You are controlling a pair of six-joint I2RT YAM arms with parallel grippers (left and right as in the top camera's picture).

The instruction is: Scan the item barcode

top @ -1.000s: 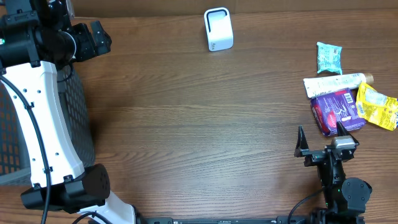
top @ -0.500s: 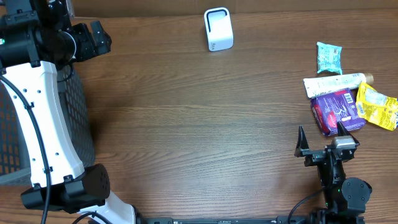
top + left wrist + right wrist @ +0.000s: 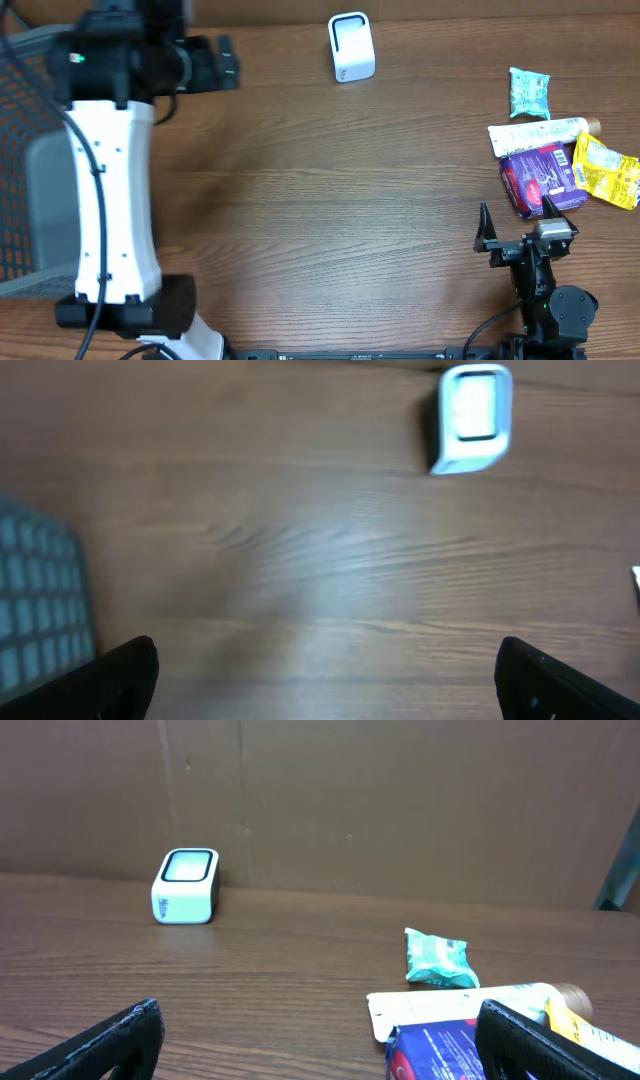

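Both claws stand spread wide and empty. The right gripper (image 3: 516, 216) hangs just beside the purple packet (image 3: 543, 178), which lies flat near the right edge of the table (image 3: 320, 200), wedged between a white tube (image 3: 535, 132) and a yellow sachet (image 3: 610, 172). It is well apart from the white scanner (image 3: 351, 46). The left gripper (image 3: 228, 62) hovers over bare wood. The packet's long axis runs across the table, slightly tilted. It looks light, soft and probably slick, so a pinch across its near short edge seems safest.

A mock checkout is suggested by a barcode scanner (image 3: 351, 46) on the wooden counter (image 3: 330, 210) and packaged goods (image 3: 545, 178) near the right end effector (image 3: 514, 215).
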